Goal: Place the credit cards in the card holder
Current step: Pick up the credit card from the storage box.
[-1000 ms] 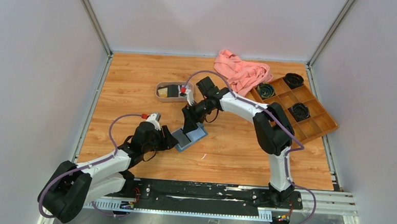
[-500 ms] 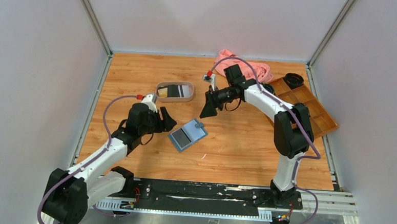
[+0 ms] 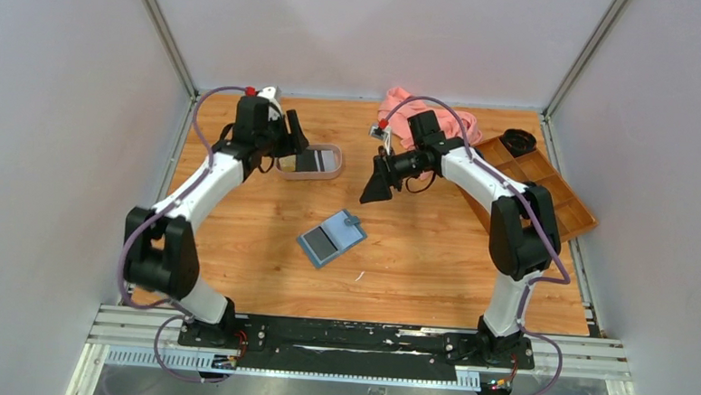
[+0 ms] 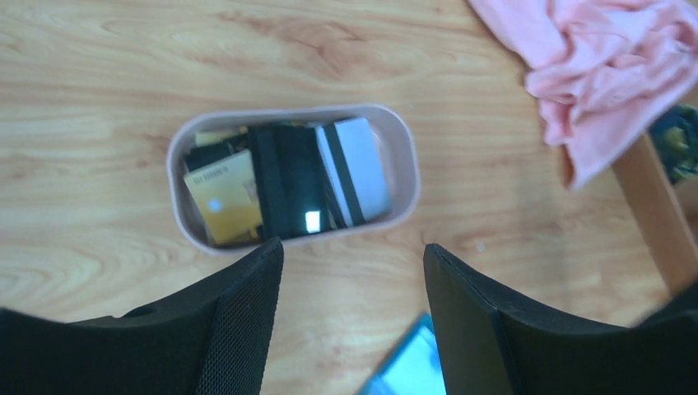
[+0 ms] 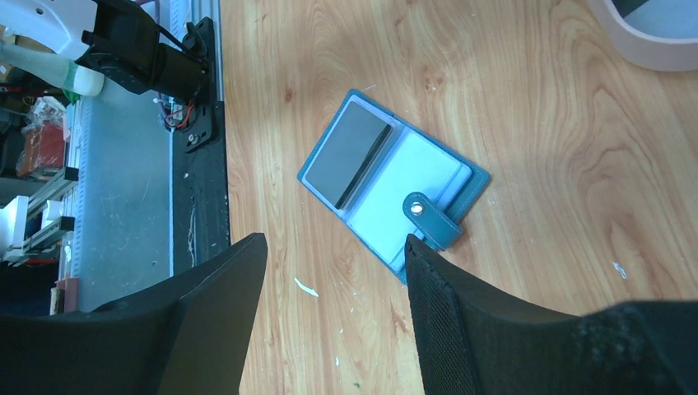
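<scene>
The left gripper (image 3: pixel 293 144) hung over the left end of the tray (image 3: pixel 339 163), hiding that end in the top view. Its jaws were spread wide with nothing between them. From the left wrist, the cards in the tray (image 4: pixel 409 173) overlapped: a gold card (image 4: pixel 224 197), a black card (image 4: pixel 288 181) across the middle and a white-grey card (image 4: pixel 358 169) with a dark stripe. How many lay underneath could not be told.

The holder (image 3: pixel 331 237) lay open on the table (image 3: pixel 433 274), well apart from the tray and from both grippers. The left wrist caught only a blurred teal corner of it (image 4: pixel 411 370), cut off at the bottom edge. In the right wrist view the holder (image 5: pixel 387 177) showed its pale inside, with its snap tab folded over one edge. A dark grey card (image 5: pixel 346 152) lay on one half; whether it was tucked in was unclear.

The right gripper (image 3: pixel 374 190) was raised above the table, jaws apart and empty. A pink cloth (image 3: pixel 423 120) and a wooden box (image 3: pixel 546 190) sat partly behind the right arm.
</scene>
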`<move>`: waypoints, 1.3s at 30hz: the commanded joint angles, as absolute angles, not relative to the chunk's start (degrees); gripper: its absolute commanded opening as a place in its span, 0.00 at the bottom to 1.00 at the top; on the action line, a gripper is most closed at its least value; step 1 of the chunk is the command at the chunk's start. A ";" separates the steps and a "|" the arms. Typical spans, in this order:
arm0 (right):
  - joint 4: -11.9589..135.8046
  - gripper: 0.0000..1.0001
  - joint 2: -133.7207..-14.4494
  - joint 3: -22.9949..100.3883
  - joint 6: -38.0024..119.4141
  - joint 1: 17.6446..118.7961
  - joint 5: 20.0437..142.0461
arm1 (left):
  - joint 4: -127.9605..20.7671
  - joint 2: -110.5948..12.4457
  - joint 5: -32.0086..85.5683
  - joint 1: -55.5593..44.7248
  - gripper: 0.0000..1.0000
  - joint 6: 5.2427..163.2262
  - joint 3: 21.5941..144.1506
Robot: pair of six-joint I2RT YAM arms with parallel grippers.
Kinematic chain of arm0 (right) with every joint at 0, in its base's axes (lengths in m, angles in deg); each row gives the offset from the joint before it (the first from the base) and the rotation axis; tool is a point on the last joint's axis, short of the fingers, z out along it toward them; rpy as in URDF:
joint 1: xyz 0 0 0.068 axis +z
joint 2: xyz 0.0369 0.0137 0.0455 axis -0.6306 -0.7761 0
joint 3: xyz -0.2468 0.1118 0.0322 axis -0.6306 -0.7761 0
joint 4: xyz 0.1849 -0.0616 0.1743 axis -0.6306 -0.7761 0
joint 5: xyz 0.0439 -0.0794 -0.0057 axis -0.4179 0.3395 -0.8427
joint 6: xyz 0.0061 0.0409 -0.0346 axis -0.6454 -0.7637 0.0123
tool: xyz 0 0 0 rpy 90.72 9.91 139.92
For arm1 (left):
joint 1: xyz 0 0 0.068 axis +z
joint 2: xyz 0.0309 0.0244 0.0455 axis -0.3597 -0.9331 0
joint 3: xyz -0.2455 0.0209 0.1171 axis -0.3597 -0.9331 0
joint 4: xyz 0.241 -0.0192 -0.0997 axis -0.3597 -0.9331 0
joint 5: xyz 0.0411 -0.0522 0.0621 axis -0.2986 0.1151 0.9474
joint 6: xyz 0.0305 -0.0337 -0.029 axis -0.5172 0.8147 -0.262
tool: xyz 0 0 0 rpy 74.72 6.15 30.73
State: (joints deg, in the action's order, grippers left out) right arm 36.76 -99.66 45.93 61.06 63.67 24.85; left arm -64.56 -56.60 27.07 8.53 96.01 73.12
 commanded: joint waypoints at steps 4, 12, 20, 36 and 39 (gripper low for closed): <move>35.71 0.66 -98.65 45.59 60.84 61.54 22.11 | -79.93 -75.91 31.34 9.39 0.64 90.43 92.23; 35.71 0.66 -99.24 45.59 60.35 60.23 20.98 | -83.61 -86.99 30.21 9.39 0.63 88.91 101.05; 35.72 0.66 -100.84 45.59 60.35 59.66 20.06 | -86.24 -92.85 30.78 9.64 0.64 87.75 104.62; 35.71 0.66 -101.72 45.64 60.35 59.49 19.87 | -83.68 -95.65 19.72 11.24 0.63 91.96 101.86; 35.71 0.66 -101.71 45.66 60.43 59.42 19.78 | -81.84 -95.75 16.78 11.33 0.61 93.49 101.01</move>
State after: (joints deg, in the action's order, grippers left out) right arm 36.76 -100.68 45.93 60.58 60.31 21.16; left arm -83.01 -93.85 22.11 10.95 91.18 102.82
